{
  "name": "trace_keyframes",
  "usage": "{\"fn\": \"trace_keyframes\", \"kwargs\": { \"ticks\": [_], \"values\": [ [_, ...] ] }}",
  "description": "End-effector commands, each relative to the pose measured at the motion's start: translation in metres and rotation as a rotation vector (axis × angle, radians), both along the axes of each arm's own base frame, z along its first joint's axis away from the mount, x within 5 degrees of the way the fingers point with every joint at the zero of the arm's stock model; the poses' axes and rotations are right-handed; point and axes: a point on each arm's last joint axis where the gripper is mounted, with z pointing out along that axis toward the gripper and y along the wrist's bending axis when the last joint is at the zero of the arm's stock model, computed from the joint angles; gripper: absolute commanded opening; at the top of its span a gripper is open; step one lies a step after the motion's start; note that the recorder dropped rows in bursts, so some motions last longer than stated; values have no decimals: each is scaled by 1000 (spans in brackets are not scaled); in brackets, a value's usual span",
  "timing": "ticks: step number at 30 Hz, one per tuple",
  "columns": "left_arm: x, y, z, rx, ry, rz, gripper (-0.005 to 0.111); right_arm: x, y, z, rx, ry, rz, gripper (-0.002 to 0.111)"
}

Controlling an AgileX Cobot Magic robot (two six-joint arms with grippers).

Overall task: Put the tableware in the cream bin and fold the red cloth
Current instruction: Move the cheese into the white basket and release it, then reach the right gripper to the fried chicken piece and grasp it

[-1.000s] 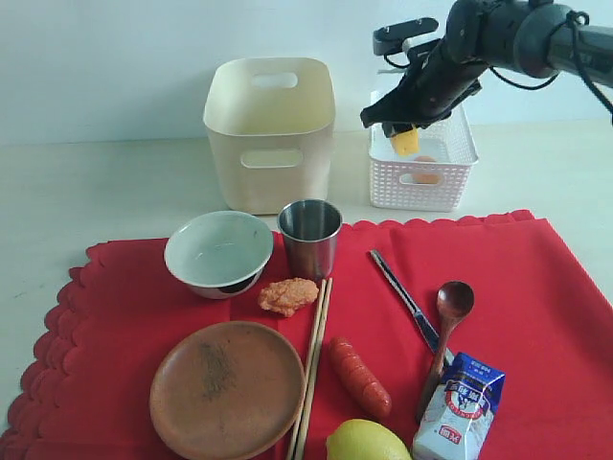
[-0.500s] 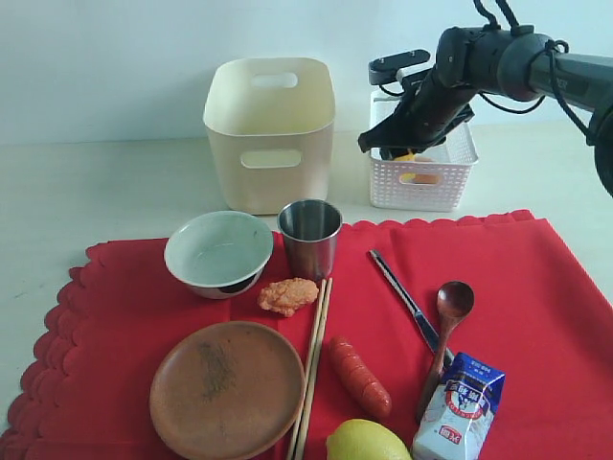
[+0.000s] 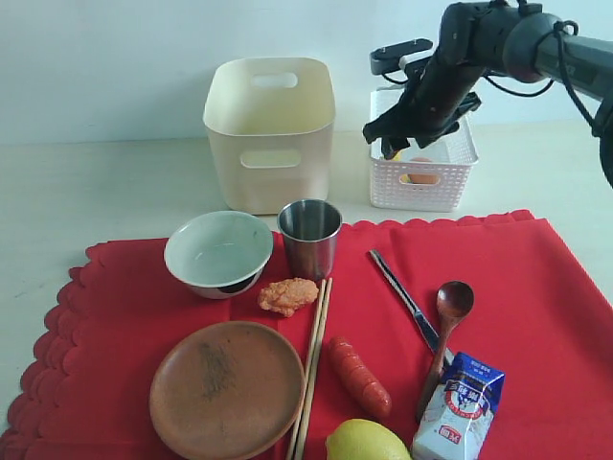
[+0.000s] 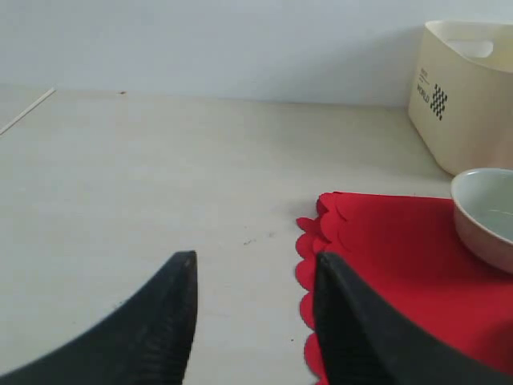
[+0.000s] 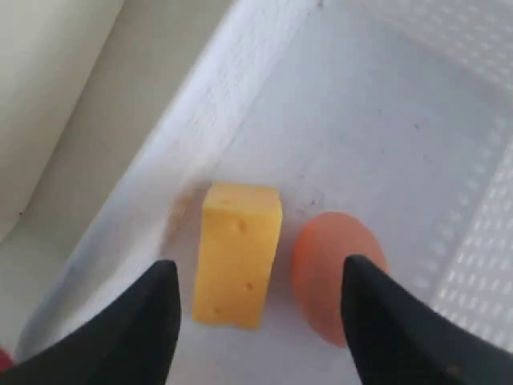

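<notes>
Here, the right jaws hang open over cheese [image 5: 238, 255] and egg [image 5: 337, 273] in the lattice basket [image 3: 421, 187]. Left jaws gape empty beside the red cloth [image 4: 385, 265].

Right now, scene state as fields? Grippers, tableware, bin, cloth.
left gripper: fingers apart, empty, over bare table by red cloth edge
right gripper: fingers apart, empty, above cheese and egg in white basket
on red cloth: bowl, steel cup, plate, chopsticks, knife, spoon
cream bin: off the cloth, floor hidden
red cloth: flat, unfolded
</notes>
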Motion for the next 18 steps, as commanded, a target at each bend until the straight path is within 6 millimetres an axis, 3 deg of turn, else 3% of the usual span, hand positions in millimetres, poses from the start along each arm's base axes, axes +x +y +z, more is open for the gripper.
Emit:
{"fn": "trace_keyframes", "kwargs": {
  "ticks": [1, 9, 18],
  "values": [
    [0, 0, 0, -4, -11, 2, 45, -9, -5, 46, -19, -17, 1, 58],
    [0, 0, 0, -4, -11, 2, 45, -40, -4, 108, 46, 23, 46, 58],
    [0, 0, 0, -4, -11, 2, 45, -65, 12, 151, 150, -6, 101, 55]
  ]
}}
